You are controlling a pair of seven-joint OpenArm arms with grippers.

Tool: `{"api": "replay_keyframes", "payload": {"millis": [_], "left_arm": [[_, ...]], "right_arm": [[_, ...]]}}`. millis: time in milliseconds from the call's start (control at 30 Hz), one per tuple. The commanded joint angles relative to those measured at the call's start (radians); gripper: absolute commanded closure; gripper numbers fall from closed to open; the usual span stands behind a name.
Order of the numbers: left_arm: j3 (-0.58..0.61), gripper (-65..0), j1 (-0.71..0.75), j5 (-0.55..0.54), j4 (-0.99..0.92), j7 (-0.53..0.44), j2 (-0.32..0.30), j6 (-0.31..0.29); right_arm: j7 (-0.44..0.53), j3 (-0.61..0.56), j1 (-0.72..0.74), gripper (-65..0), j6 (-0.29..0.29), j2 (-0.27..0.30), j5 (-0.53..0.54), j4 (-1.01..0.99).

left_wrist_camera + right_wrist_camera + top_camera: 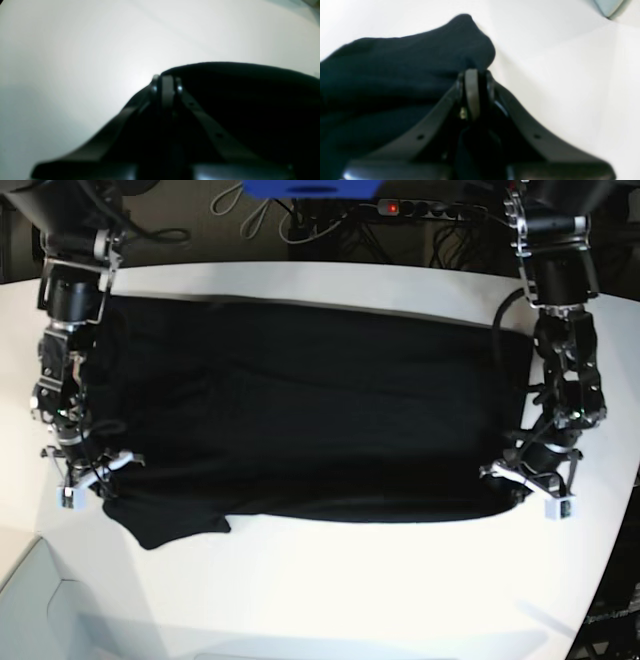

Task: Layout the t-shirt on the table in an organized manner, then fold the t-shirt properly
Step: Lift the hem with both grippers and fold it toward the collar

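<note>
The black t-shirt (310, 410) lies spread wide across the white table (330, 580), with a sleeve flap sticking out at its near left corner. My left gripper (515, 482) is at the shirt's near right corner. In the left wrist view its fingertips (166, 83) are pressed together on the fabric edge (237, 100). My right gripper (103, 480) is at the shirt's near left side. In the right wrist view this gripper (473, 80) is shut on a raised bunch of the t-shirt (395, 75).
A power strip (430, 210) and cables run behind the table's far edge, beside a blue object (310, 188). The table's curved edge (40, 565) cuts in at the near left. Bare white tabletop (400, 600) stretches in front of the shirt.
</note>
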Motion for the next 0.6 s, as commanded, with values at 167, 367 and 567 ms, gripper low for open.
{"api": "replay_keyframes", "payload": {"millis": [167, 367, 567], "left_arm": [[-0.004, -0.1, 0.030, -0.009, 0.082, -0.036, -0.016, -0.002], [-0.006, -0.1, 0.105, -0.009, 0.145, -0.038, -0.017, -0.002], [-0.021, -0.1, 0.163, -0.009, 0.176, -0.038, -0.039, -0.002]], "right_arm": [[0.024, 0.006, -0.074, 0.0, 0.000, 0.012, 0.010, 0.158], [0.024, 0.006, -0.153, 0.0, 0.000, 0.012, 0.010, 0.258], [0.024, 0.008, -0.222, 0.0, 0.002, 0.012, 0.010, 0.327]]}}
